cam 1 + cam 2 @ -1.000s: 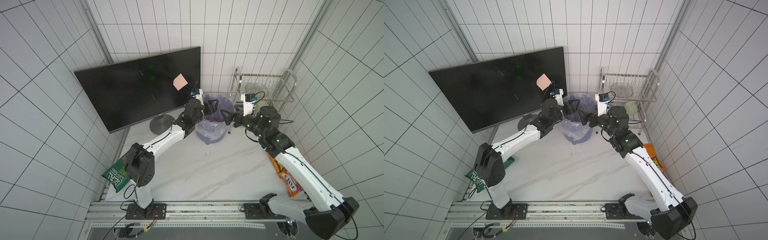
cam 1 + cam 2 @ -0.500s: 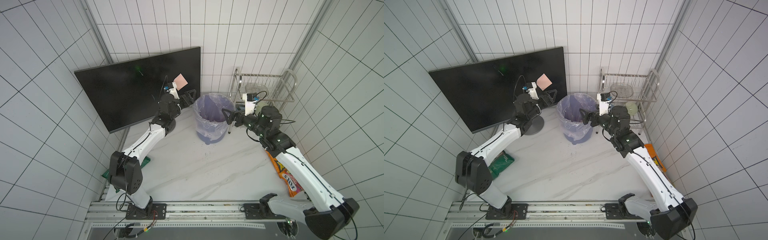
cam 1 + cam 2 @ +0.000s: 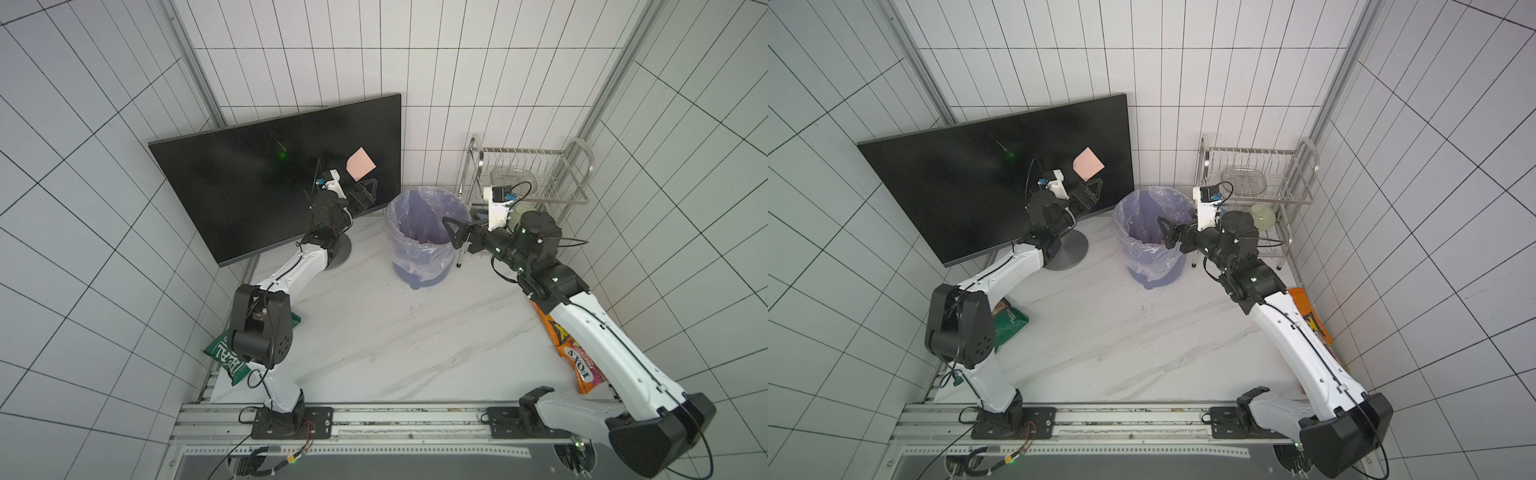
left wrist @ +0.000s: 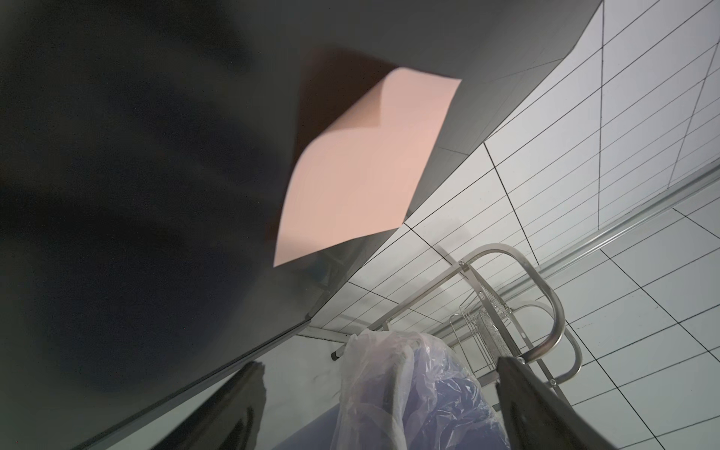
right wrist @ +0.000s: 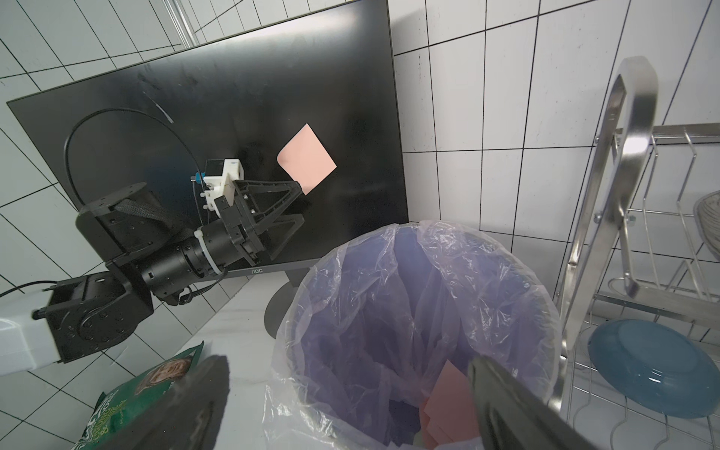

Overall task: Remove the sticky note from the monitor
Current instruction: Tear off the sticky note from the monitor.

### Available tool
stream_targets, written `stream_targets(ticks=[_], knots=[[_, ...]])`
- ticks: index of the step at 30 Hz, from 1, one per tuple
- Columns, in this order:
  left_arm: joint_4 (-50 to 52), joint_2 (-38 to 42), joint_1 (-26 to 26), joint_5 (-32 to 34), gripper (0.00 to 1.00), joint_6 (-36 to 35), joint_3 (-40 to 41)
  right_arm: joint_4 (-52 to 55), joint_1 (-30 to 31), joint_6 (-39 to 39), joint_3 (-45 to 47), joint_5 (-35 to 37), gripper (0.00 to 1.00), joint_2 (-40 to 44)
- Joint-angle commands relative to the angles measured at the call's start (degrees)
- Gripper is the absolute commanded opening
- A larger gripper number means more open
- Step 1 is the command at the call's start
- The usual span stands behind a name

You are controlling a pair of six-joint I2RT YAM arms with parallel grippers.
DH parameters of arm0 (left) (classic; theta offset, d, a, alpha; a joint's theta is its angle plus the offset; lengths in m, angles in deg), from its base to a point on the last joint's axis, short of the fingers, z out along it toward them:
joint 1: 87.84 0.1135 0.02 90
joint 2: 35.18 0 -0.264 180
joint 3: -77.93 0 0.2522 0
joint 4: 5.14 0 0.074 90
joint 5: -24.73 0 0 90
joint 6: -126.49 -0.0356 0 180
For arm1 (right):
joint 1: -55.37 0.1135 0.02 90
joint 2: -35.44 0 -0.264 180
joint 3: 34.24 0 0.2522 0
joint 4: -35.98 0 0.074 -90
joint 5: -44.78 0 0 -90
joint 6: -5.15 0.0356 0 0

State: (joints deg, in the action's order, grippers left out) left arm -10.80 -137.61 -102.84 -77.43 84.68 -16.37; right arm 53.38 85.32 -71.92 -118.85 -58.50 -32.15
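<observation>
Since a second ago the left arm has swung from the bin [image 3: 419,272] to the monitor [image 3: 257,187]. The left end effector [image 5: 300,203] is now spread wide and empty, just below the pink sticky note [image 5: 307,159]. The note is on the screen near its right edge, one corner curling. This looks like the approach; next, pinch the note's loose lower corner and peel. The right end effector [image 3: 452,233] hangs released over the bin.

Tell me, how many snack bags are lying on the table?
2. A green bag lies by the left arm; an orange bag lies partly under the right arm. The arms may hide more.
</observation>
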Motion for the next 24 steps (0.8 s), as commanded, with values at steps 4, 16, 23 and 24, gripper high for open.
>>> stream_targets(ticks=[4, 16, 23, 24], knots=[[-0.90, -1.90, -0.94, 6.62, 0.93, -0.06, -3.27, -1.79, -0.60, 0.60, 0.51, -1.30, 0.99, -0.21], [-1.53, -4.40, -0.93, 10.97, 0.93, 2.75, -5.85, -1.79, -0.95, 0.61, 0.75, -1.65, 0.99, 0.00], [-0.59, -5.43, -0.64, 9.91, 0.93, 3.55, -8.28, -2.13, -1.09, 0.88, 1.14, -1.74, 0.99, 0.13], [-0.55, -5.35, -0.55, 10.17, 0.93, 3.36, -8.44, -2.21, -1.05, 0.87, 1.13, -1.71, 0.99, 0.22]])
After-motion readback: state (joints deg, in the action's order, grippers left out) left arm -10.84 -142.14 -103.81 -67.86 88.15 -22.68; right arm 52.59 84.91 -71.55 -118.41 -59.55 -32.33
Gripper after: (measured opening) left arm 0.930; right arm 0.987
